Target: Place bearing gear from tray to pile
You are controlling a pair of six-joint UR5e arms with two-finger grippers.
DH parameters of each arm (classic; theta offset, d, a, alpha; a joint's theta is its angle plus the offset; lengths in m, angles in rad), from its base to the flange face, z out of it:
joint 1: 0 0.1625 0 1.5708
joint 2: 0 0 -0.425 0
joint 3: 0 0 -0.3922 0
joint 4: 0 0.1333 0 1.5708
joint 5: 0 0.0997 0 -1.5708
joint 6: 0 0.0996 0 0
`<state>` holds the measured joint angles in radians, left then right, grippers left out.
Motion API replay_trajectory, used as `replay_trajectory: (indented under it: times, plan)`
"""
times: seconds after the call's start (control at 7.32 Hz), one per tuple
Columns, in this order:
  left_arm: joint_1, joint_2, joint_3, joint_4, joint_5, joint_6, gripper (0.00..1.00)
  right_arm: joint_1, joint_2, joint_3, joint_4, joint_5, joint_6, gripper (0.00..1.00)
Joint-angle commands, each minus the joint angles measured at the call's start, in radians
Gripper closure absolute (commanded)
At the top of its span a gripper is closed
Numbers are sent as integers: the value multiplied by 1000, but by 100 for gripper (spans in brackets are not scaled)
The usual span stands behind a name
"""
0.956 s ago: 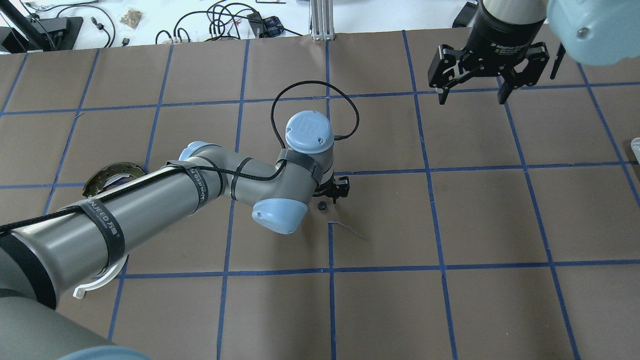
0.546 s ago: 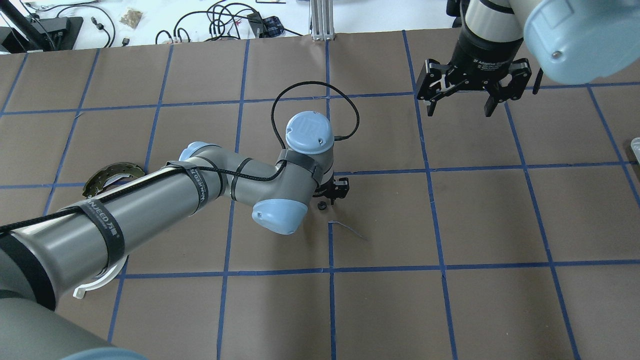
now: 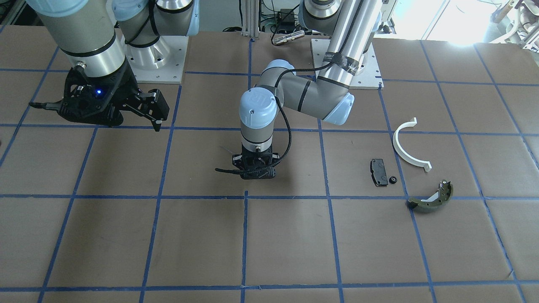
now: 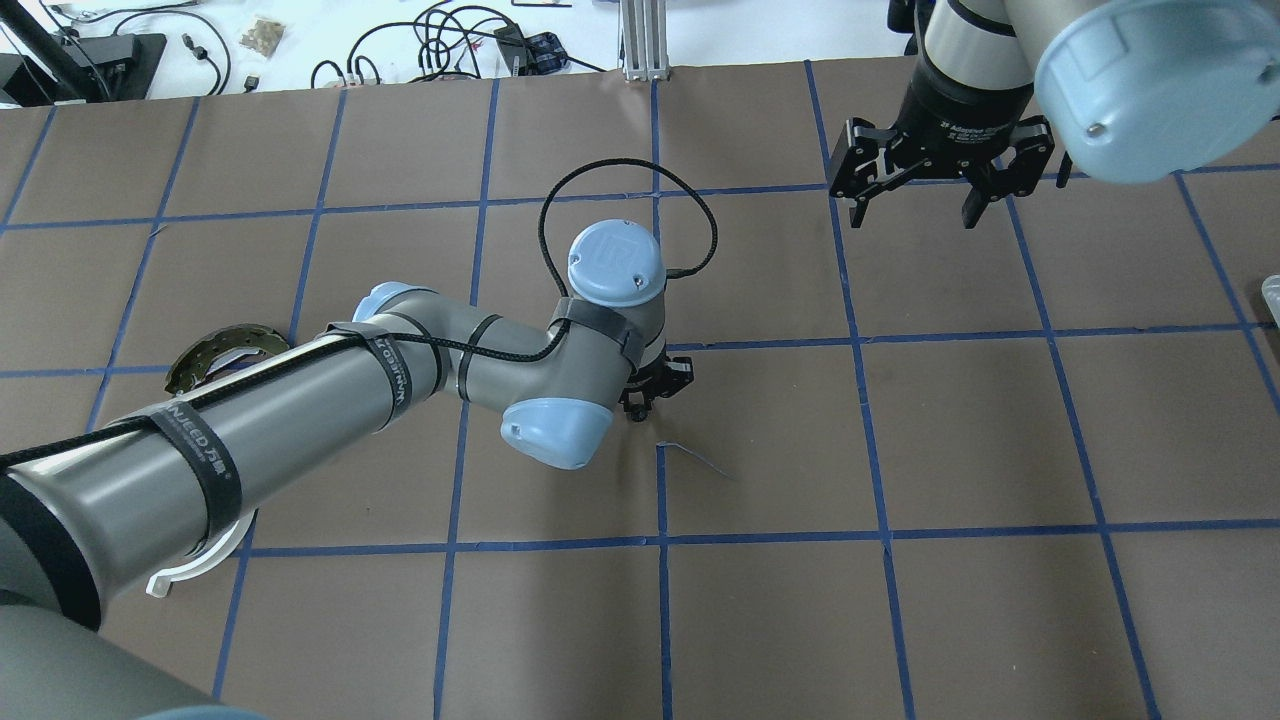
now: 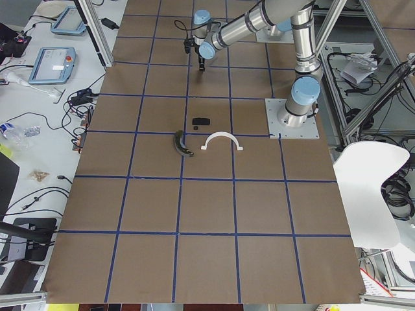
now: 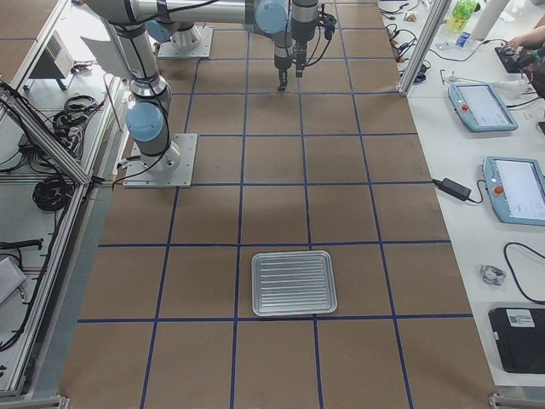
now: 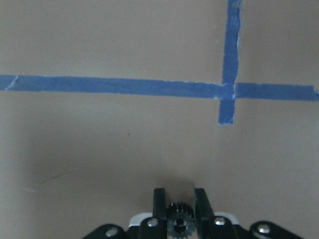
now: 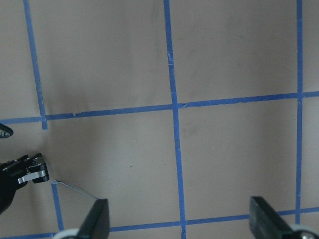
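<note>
— Left arm first. What has it got?

— The left gripper [image 7: 180, 199] is drawn in to a narrow gap and clamps the bearing gear [image 7: 180, 224]. The gear is a small dark metal wheel with fine teeth all round its rim. One flat black finger [image 7: 159, 204] is pressed against each side.

— Location?

— Low over the middle of the table [image 3: 126, 235], whose matt brown paper is ruled into squares with blue tape. It is near a tape crossing. I cannot tell whether the gear touches the paper.

— Right arm?

— The right gripper [image 4: 913, 212] hangs over the far side of the table. Its jaws are spread wide and hold nothing.

— The pile?

— The pile [image 3: 379, 167] lies toward the robot's left, well apart from the gear. It has a smooth white plastic half-ring [image 3: 396, 142] with tabbed ends and a flat black rectangular pad [image 3: 378, 174]. A tiny round black piece [image 3: 393, 179] sits just beside the pad. There is also an olive-green curved brake shoe [image 3: 427, 203] with a metal end.

— The tray?

— The tray [image 6: 294, 283] is ribbed, silvery metal with rounded corners. It sits at the robot's right end, well apart from both grippers.
</note>
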<state>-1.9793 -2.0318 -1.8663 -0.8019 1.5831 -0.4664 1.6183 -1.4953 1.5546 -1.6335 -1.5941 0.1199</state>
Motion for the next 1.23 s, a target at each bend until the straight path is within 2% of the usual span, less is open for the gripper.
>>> replay_trajectory:
  times: [0.0, 0.14, 0.27, 0.55, 0.68, 0.96, 1.09]
  plan:
    - [7, 21, 13, -9, 2, 23, 90, 0, 0, 10, -2, 2, -8, 0]
    - [25, 50, 13, -22, 2, 73, 89, 0, 0, 12, -2, 3, -8, 0]
    - [77, 86, 7, -96, 2, 139, 89, 0, 4, 12, -35, 5, -5, 0]
    - [240, 184, -30, -219, 29, 426, 89, 0, 4, 13, -43, 5, -5, 0]
    - [334, 221, -60, -217, 81, 581, 89, 0, 7, 13, -43, 8, -3, 0]
    - [538, 258, -126, -215, 83, 835, 90, 0, 1, 13, -40, 6, -3, 0]
    - [641, 265, -167, -198, 75, 886, 92, 0, 3, 13, -40, 6, -3, 0]
